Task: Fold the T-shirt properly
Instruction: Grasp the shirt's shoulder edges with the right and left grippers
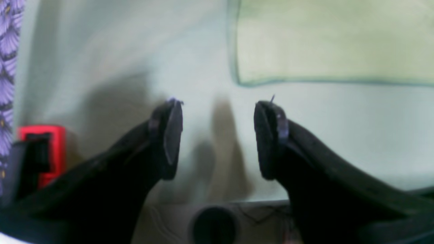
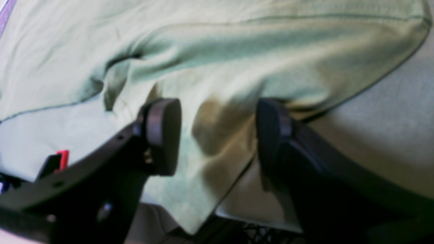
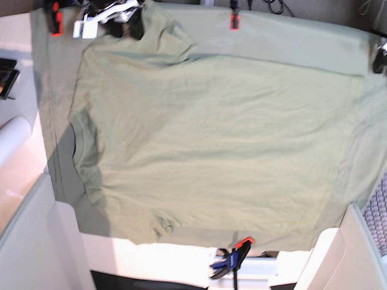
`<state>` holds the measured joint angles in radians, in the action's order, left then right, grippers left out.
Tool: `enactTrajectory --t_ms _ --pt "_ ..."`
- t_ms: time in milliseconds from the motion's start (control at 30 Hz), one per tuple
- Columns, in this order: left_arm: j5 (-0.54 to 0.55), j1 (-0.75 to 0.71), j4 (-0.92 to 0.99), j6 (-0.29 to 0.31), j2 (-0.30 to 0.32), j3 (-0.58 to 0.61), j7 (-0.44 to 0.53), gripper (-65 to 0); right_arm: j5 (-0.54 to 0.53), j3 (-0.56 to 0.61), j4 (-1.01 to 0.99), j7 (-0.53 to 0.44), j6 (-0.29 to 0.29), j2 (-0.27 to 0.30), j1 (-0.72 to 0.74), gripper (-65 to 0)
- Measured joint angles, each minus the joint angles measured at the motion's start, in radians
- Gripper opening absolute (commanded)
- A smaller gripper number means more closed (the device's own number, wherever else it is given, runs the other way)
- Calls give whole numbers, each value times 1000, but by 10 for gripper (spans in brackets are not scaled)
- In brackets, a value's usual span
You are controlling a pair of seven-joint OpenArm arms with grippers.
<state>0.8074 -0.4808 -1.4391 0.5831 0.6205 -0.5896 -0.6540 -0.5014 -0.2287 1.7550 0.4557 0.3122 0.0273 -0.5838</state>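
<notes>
The pale sage-green T-shirt lies spread flat on the green tablecloth, its neckline at the left and its hem at the right. My right gripper is at the top-left corner by a sleeve. In the right wrist view this gripper is open, its jaws either side of a rumpled sleeve of the shirt, holding nothing. My left gripper is open and empty over bare tablecloth, with a corner of the shirt ahead of it. Only a dark bit of it shows at the base view's right edge.
Red clamps hold the tablecloth at the far edge, and a blue and orange clamp holds it at the near edge. A red clamp sits left of my left gripper. Purple patterned fabric borders the table.
</notes>
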Motion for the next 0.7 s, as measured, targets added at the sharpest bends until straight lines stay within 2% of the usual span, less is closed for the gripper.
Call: enactTrajectory --t_ms 233,700 --pt "25 138 128 1 0 135 9 -276 16 0 0 -6 2 0 -3 -292" --pt "-27 182 125 2 -27 278 54 -277 20 0 0 -11 1 -14 -6 -294"
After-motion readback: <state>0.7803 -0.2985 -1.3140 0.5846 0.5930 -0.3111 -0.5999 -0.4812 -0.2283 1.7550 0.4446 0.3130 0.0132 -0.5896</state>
